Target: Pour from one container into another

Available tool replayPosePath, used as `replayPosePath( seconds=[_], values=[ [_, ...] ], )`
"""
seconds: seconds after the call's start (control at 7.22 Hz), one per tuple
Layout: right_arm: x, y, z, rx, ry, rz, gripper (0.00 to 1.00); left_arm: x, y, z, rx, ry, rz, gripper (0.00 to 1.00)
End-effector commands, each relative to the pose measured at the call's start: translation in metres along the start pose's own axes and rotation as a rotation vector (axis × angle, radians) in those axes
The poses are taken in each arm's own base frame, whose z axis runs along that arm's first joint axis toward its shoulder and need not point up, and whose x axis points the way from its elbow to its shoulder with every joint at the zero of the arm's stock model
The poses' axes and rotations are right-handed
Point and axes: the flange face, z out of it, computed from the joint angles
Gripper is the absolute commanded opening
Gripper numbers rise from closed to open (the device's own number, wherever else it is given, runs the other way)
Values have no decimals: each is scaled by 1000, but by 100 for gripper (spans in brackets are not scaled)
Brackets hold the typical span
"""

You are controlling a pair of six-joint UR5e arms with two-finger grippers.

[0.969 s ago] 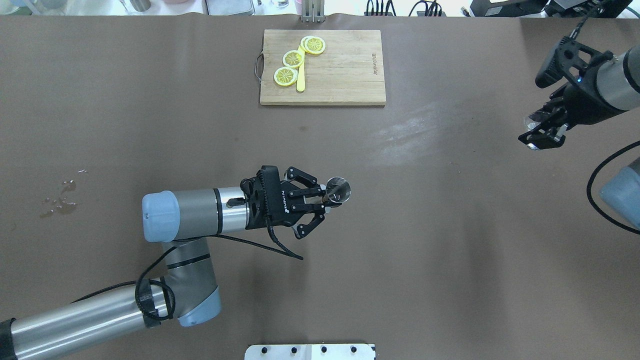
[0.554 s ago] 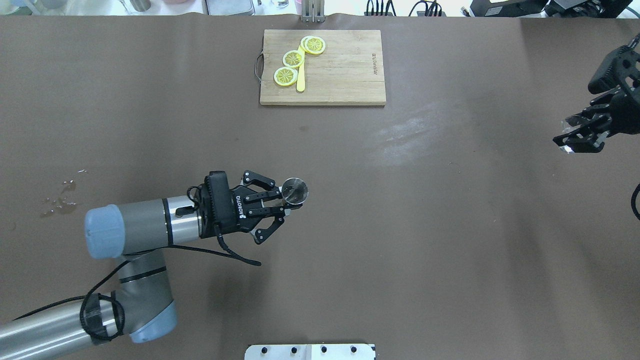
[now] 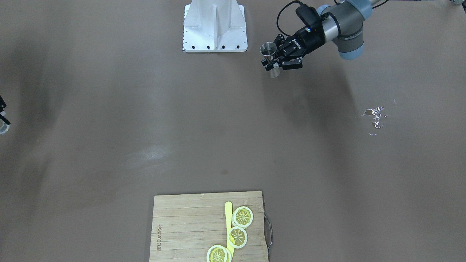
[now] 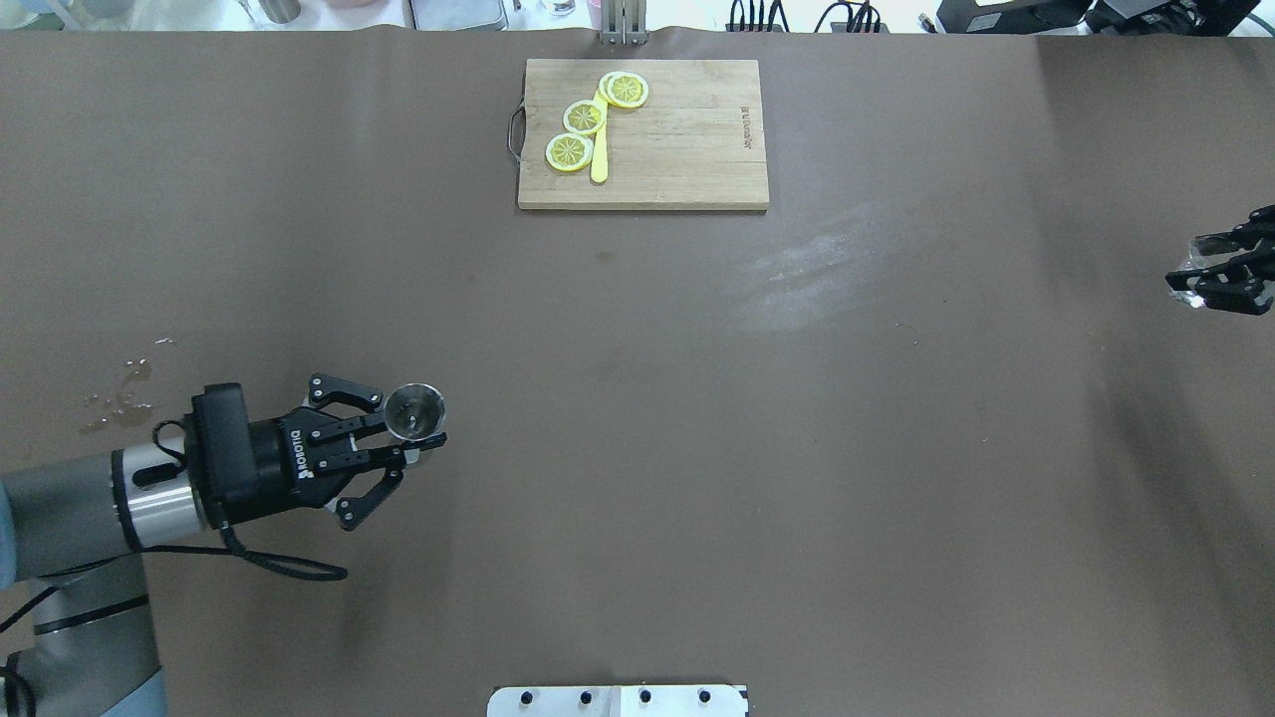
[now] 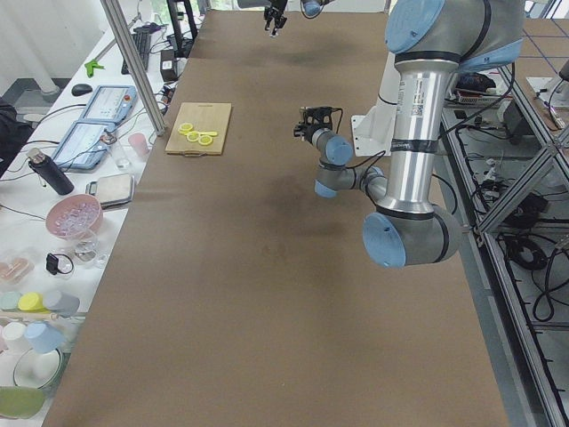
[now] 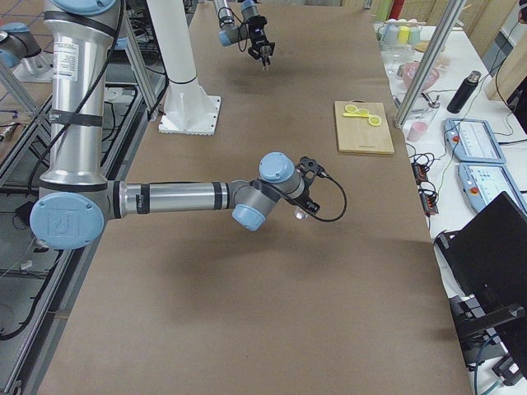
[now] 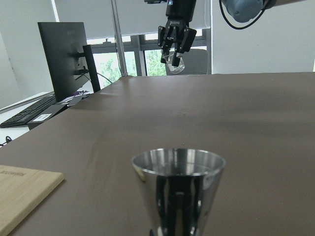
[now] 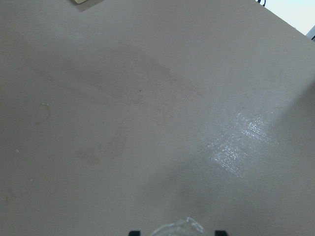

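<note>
The steel jigger (image 4: 415, 410) stands upright above the table on its left side, and my left gripper (image 4: 406, 440) is shut on its narrow waist. The front-facing view shows the jigger (image 3: 269, 51) held beside the base, in the left gripper (image 3: 271, 64). The left wrist view is filled low down by the jigger's cup (image 7: 178, 184). The clear glass (image 4: 1192, 273) is at the table's far right edge, tilted, with my right gripper (image 4: 1223, 281) shut on it. The right wrist view shows only the glass's rim (image 8: 176, 229). From the right-side view the glass (image 6: 302, 216) hangs above the table.
A wooden cutting board (image 4: 687, 139) with lemon slices (image 4: 584, 117) and a yellow knife (image 4: 599, 159) lies at the table's far middle. A small wet spill (image 4: 122, 393) marks the left side. The robot's white base plate (image 4: 618, 700) is at the near edge.
My left arm has drawn back to the left with the jigger. My right arm has moved right with the glass, and is now mostly out of the overhead view.
</note>
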Motion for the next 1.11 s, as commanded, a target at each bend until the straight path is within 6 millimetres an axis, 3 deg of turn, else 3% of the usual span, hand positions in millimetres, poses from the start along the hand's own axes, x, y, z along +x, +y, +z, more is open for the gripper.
replayPosePath(
  seconds=[0.0,0.28,0.55,0.97],
  values=[
    [15,42,11,84,-2,41,0,-6,23,-71,16,0,-19,0],
    [19,54,13,124,10,59,0,-19,37,-110,13,-107,-32,0],
    [20,70,23,133,7,60,0,-27,45,-134,-3,-162,-30,0],
    [14,91,41,140,8,36,0,-31,46,-143,7,-197,-29,0]
  ],
)
